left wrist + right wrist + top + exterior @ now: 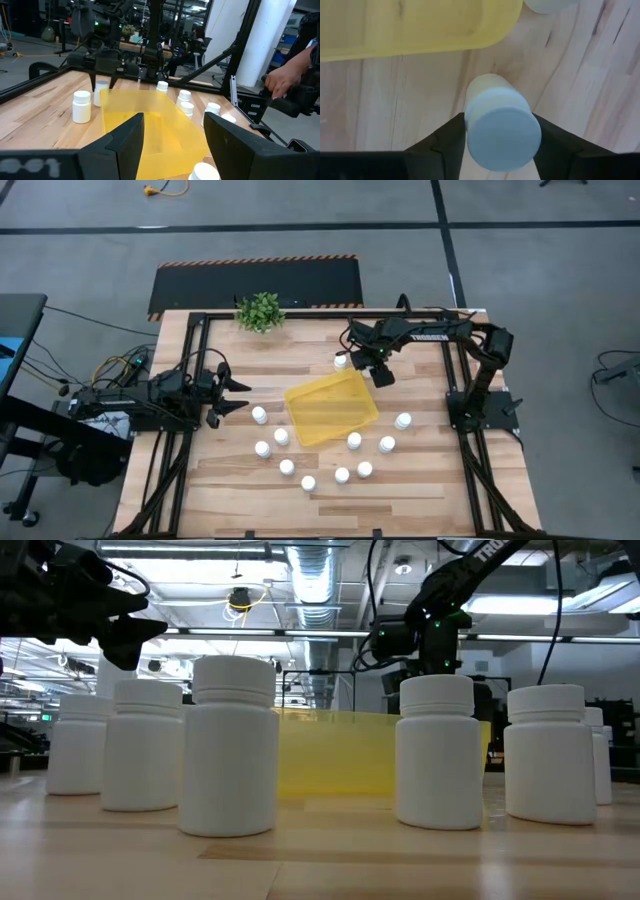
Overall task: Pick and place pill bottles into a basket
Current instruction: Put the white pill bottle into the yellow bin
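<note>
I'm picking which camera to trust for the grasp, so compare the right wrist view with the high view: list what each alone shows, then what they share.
Right wrist view only: the right gripper has its jaws against both sides of a white pill bottle, seen cap-on.

High view only: the left gripper waiting at the table's left side, the small green potted plant, and the other bottles spread in an arc around the basket.

Both: the yellow basket, with no bottle in it, and the wooden table.

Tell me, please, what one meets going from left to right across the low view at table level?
Short pill bottle → second bottle → tall nearest bottle → yellow basket → bottle → bottle → last bottle, partly hidden.
</note>
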Available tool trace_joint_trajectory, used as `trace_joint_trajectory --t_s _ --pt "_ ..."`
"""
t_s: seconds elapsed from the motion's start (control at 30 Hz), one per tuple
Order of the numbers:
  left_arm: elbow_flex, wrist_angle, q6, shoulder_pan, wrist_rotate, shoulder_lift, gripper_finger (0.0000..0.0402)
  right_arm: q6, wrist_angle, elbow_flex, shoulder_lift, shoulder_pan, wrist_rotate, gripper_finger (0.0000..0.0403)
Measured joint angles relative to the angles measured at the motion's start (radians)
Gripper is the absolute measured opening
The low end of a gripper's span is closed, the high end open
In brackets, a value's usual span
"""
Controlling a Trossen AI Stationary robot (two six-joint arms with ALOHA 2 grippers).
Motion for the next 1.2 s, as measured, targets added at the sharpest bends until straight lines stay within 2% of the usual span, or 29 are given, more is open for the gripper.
trace_joint_trajectory --t_s 0.13,0.37,0.63,0.83,1.07,1.2 --pt "0.000 0.000 0.000 0.000 0.000 0.000 0.0194 0.003 0.000 0.000 -0.001 0.000 0.000 0.0164" --pt "0.000 0.000 0.000 0.000 -0.001 0.000 0.0195 0.007 -0.004 0.000 -0.001 -0.001 0.014 0.0191" --pt "0.000 0.000 0.000 0.000 -0.001 0.000 0.0194 0.008 -0.049 0.021 -0.001 -0.014 0.016 0.0159" --pt "0.000 0.000 0.000 0.000 -0.001 0.000 0.0194 0.012 -0.138 0.093 -0.001 -0.024 0.015 0.0172" --pt "0.000 0.000 0.000 0.000 -0.002 0.000 0.0194 0.026 -0.295 0.226 -0.001 -0.033 0.015 0.0159" --pt "0.000 0.000 0.000 0.000 -0.002 0.000 0.0194 0.048 -0.378 0.314 -0.001 -0.033 0.015 0.0166"
